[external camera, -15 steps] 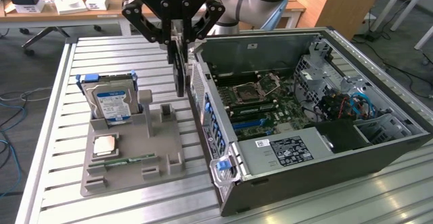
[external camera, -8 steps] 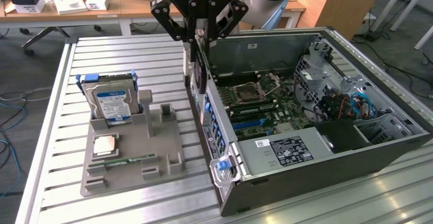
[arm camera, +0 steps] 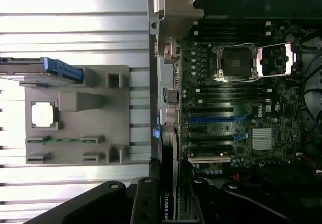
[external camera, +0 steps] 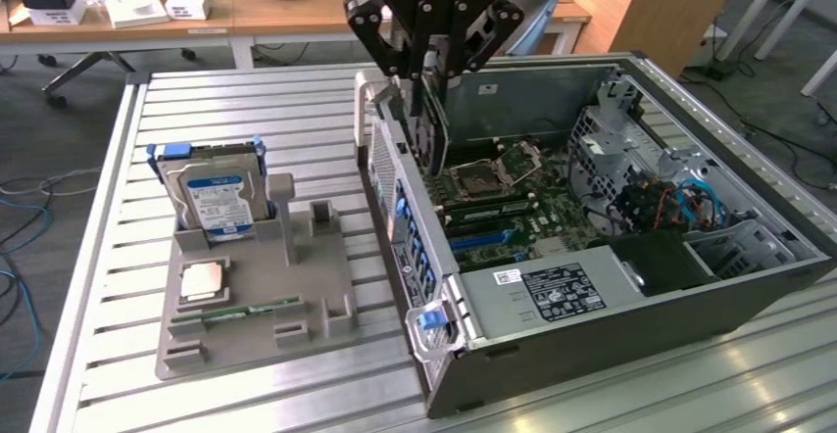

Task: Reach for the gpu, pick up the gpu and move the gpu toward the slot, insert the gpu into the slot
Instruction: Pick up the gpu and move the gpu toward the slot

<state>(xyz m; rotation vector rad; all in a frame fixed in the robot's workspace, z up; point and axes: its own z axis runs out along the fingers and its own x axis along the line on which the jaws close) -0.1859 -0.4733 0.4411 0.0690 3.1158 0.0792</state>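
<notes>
The tool (external camera: 426, 78) is pressed together on the gpu (external camera: 432, 134) and pinches its upper edge, so the card hangs upright over the open computer case (external camera: 680, 90). It is above the motherboard and does not touch it. I take the CPU socket (external camera: 487, 173) as landmark. The gpu is just beside the socket, on the side of the case's rear wall (external camera: 392, 198). The slot (external camera: 487, 240), which I judge to be the blue strip, lies on the other side of the socket, past the black memory connectors, towards the power supply (external camera: 550, 291). So the slot lies away from the tool, along the rear wall and lower down. The slot's long axis runs from the rear wall inward, past the socket's side. In the wrist view the gpu (arm camera: 170, 183) shows edge-on as a thin strip under the tool (arm camera: 170, 206), and the slot (arm camera: 216, 119) is apart from it. I cannot tell if the card's long edge is parallel with the slot. Around the slot the board is crowded: other connector strips lie close on both sides. The grey fixture (external camera: 301, 286) stands well apart from the socket, outside the case on the slatted tabletop (external camera: 262, 100).
</notes>
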